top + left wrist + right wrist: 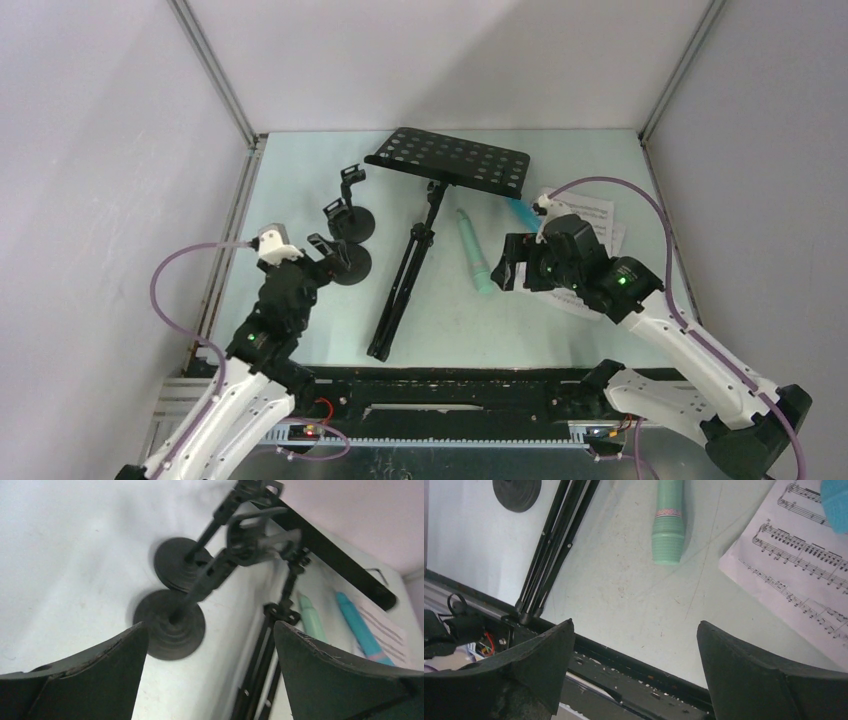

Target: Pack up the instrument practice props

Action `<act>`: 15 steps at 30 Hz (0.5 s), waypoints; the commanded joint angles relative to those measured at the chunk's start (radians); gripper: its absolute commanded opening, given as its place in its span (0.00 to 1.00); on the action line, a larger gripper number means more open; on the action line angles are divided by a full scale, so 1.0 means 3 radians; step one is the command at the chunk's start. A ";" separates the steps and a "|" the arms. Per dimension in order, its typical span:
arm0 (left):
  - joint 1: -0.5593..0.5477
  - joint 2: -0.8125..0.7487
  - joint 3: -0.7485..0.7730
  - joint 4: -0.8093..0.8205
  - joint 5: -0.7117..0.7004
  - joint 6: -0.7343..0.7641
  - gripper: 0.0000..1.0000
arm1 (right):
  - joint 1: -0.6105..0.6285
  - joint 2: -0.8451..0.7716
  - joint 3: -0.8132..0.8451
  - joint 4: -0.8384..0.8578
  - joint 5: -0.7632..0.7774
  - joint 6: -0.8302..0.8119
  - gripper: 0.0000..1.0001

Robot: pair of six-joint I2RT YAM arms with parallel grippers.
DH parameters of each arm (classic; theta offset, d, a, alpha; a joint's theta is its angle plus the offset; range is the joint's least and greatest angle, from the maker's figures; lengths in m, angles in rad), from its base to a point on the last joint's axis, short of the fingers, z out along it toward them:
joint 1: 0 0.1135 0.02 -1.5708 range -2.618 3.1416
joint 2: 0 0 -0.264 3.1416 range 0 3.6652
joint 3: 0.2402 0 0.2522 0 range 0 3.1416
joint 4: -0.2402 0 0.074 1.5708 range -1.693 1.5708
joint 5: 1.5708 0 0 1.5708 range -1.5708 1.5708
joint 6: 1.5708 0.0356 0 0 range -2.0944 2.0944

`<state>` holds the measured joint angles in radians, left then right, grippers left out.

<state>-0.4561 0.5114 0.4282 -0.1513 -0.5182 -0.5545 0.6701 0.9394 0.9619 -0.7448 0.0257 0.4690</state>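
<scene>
The black music rack [450, 160] lies on the table, its folded tripod legs [400, 285] pointing at the near edge. Two black round-based mic holders [352, 222] [348, 263] stand left of it. The mint-green microphone [475, 250] lies right of the legs, the blue microphone [520, 212] beyond it, partly on the sheet music [600, 215]. My left gripper [325, 250] is open and empty beside the near holder [170, 625]. My right gripper [510, 265] is open and empty over the table, near the mint microphone [669, 525] and the sheet music [804, 565].
The grey walls and metal frame posts [215, 80] close in the table on three sides. The black front rail [624, 655] runs under my right gripper [634, 625]. The tripod legs [260, 665] lie right of my left gripper [210, 625].
</scene>
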 commanded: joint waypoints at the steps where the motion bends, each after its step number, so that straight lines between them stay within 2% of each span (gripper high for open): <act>1: -0.0019 -0.0193 0.0628 -0.1187 0.0652 -0.0358 1.00 | -0.0153 -0.0130 0.0010 -0.0058 0.0044 0.0337 0.99; 3: -0.0019 -0.0235 0.0831 -0.1407 0.0845 -0.0252 1.00 | -0.0187 -0.0247 0.0009 -0.0092 0.0224 0.0341 1.00; 8: -0.0019 -0.0401 0.1290 -0.1897 0.0922 0.0070 1.00 | -0.0189 -0.0755 0.0007 -0.0154 0.0614 0.0257 1.00; 15: -0.0019 -0.0948 0.1344 -0.1965 0.0515 0.0500 1.00 | -0.0192 -0.1449 0.0006 -0.0127 0.0733 -0.0243 1.00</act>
<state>-0.4580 0.2977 0.8101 -0.6834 -0.2996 -0.5037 0.6167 0.5873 0.9565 -0.7925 0.1986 0.5056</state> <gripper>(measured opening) 0.996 0.993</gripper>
